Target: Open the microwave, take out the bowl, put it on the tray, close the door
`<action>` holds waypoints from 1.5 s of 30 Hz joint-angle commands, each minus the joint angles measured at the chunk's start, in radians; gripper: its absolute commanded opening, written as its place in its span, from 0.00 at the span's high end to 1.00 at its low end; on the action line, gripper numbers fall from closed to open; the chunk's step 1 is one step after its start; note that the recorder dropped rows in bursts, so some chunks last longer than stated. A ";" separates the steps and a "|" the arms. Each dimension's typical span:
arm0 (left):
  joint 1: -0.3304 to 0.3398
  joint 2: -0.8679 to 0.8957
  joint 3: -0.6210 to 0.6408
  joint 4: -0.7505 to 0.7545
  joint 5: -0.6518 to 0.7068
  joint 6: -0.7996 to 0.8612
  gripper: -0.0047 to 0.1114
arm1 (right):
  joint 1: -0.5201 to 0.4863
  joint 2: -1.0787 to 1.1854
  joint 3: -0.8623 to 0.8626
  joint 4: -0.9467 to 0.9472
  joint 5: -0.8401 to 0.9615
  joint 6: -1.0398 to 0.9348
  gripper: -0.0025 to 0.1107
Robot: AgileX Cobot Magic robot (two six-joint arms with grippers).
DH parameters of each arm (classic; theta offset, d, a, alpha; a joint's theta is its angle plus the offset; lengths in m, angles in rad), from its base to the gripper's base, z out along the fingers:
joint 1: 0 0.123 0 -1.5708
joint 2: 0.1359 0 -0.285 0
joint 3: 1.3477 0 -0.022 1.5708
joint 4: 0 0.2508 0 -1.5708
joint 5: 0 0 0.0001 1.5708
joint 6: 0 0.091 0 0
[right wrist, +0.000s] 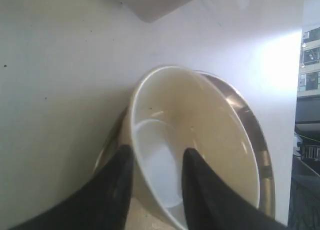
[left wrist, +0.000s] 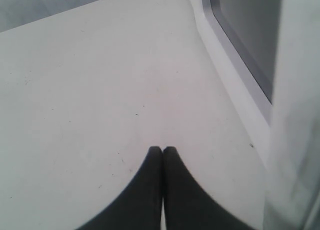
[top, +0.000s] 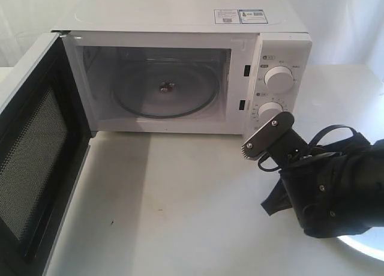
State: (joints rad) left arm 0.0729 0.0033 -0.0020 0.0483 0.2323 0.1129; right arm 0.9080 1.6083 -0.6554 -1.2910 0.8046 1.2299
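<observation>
Bowl [right wrist: 200, 135] out and at tray [right wrist: 252, 127]; door [top: 33, 168] left to shut.
Microwave [top: 180, 78] gaping at upper frame, cavity bare; bowl tilted over tray, lower right; right claw [right wrist: 157, 152] astride bowl wall, pinching or freed hard to tell; left claw [left wrist: 162, 150] pressed together, low over tabletop [left wrist: 90, 90].

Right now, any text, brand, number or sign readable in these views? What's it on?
Nothing can be read in any view.
Two stickers on top of the microwave: printed, too small to read.
Labels and scale marks round the upper dial and lower dial: blurred, unreadable.
On the bowl, tray and door: no text shows.
</observation>
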 commanded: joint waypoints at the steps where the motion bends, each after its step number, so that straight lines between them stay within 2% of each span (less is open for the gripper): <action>1: -0.004 -0.003 0.002 -0.004 0.000 -0.004 0.96 | -0.002 -0.016 -0.003 -0.054 0.004 0.079 0.71; 5: -0.004 -0.003 0.002 -0.004 0.000 -0.004 0.96 | 0.036 -0.053 -0.037 -0.087 -0.116 0.106 0.80; 7: -0.004 -0.003 0.002 -0.004 0.000 -0.004 0.96 | 0.082 -0.093 -0.066 -0.122 -0.318 0.109 0.89; 9: -0.004 -0.003 0.002 -0.004 0.000 -0.004 0.96 | 0.126 -0.134 -0.114 -0.207 -0.599 0.117 0.98; 11: -0.004 -0.003 0.002 -0.004 0.000 -0.004 0.96 | 0.167 -0.155 -0.205 -0.283 -0.790 0.143 0.98; 16: -0.004 -0.003 0.002 -0.004 0.000 -0.004 0.96 | 0.245 -0.097 -0.587 -0.234 -0.786 0.188 0.98; 19: -0.004 -0.003 0.002 -0.004 0.000 -0.004 0.96 | 0.300 0.040 -0.841 -0.221 -0.884 0.205 0.98; 23: -0.004 -0.003 0.002 -0.004 0.000 -0.004 0.96 | 0.393 0.314 -1.127 -0.259 -0.846 0.207 0.98; 26: -0.004 -0.003 0.002 -0.004 0.000 -0.004 0.96 | 0.411 0.461 -1.223 -0.325 -0.835 0.205 0.98; 30: -0.004 -0.003 0.002 -0.004 0.000 -0.004 0.96 | 0.415 0.507 -1.227 -0.365 -0.829 0.080 0.98; 35: -0.004 -0.003 0.002 -0.004 0.000 -0.004 0.96 | 0.418 0.505 -1.227 -0.395 -0.740 0.069 0.98; 40: -0.004 -0.003 0.002 -0.004 0.000 -0.004 0.96 | 0.420 0.507 -1.189 -0.395 -0.695 -0.028 0.98; 43: -0.004 -0.003 0.002 -0.004 0.000 -0.004 0.96 | 0.436 0.505 -1.150 -0.384 -0.534 -0.150 0.98; 45: -0.004 -0.003 0.002 -0.004 0.000 -0.004 0.96 | 0.449 0.503 -1.134 -0.330 -0.321 -0.301 0.98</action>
State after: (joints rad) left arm 0.0729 0.0033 -0.0020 0.0483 0.2323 0.1129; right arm 1.3437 2.1150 -1.8193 -1.6764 0.2498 1.0998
